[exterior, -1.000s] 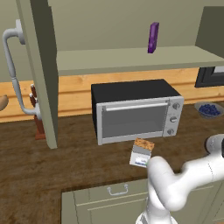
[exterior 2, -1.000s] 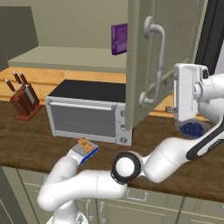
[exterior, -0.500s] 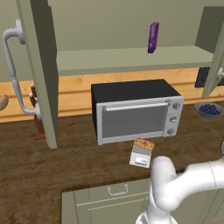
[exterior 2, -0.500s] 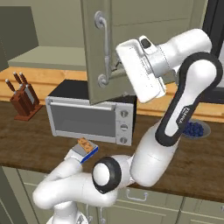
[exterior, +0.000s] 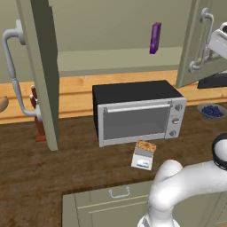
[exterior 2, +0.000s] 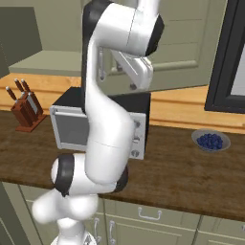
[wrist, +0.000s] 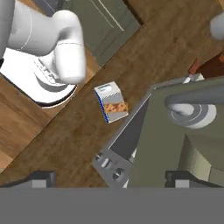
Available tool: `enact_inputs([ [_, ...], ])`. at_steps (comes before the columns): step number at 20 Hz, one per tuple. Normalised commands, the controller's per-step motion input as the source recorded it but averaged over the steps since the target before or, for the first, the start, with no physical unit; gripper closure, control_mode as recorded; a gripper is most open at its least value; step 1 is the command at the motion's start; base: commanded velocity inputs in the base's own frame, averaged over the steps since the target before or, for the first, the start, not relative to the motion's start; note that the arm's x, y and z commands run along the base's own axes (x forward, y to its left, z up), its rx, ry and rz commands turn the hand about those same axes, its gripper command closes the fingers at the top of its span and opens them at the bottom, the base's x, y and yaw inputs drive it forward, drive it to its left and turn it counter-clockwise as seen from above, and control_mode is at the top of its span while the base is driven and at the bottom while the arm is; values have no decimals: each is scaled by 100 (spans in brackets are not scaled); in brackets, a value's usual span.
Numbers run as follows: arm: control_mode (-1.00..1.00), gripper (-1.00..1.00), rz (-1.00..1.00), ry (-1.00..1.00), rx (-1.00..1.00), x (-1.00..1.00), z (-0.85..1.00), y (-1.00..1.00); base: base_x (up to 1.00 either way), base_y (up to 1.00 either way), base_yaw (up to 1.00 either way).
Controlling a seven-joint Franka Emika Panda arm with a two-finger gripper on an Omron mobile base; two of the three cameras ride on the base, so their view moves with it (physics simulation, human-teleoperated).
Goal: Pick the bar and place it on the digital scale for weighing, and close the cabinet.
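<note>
The speckled tan bar [exterior: 146, 146] lies on the far end of the small white digital scale [exterior: 142, 158], on the wooden counter in front of the toaster oven. From above, the hand view shows the bar [wrist: 116, 107] on the scale [wrist: 107, 95]. The cabinet's left door [exterior: 42, 66] stands wide open. Its right door [exterior: 197, 42] is partly swung in, with its curved handle [exterior: 200, 41] facing the room. My gripper [exterior: 217, 42] is against that door's outer side by the handle. In the hand view my gripper [wrist: 111, 180] is open, and the door's edge [wrist: 166, 144] and handle [wrist: 192, 99] are just below it.
A silver-and-black toaster oven [exterior: 136, 113] stands at mid-counter. A purple box [exterior: 155, 37] is upright on the cabinet shelf. A bowl of blueberries [exterior: 211, 111] sits to the right and a knife block [exterior 2: 26, 112] to the left. My arm [exterior 2: 107, 115] hides much of the oven.
The right cabinet door has swung in from wide open towards the cabinet, with my hand moving left along with it. Bar and scale have not moved.
</note>
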Motion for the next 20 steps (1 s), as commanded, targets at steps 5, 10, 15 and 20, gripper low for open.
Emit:
enact_inputs([
  [5, -100, -100, -45, -24, -41, 100, -15, 0, 0, 0, 0],
  [10, -100, -100, -9, -68, -13, 100, -79, -41, 0, 0, 0],
  [15, -100, -100, 0, -78, 0, 100, -100, -67, 0, 0, 0],
  [20, -100, -100, 0, -59, 0, 100, -77, -41, 0, 0, 0],
])
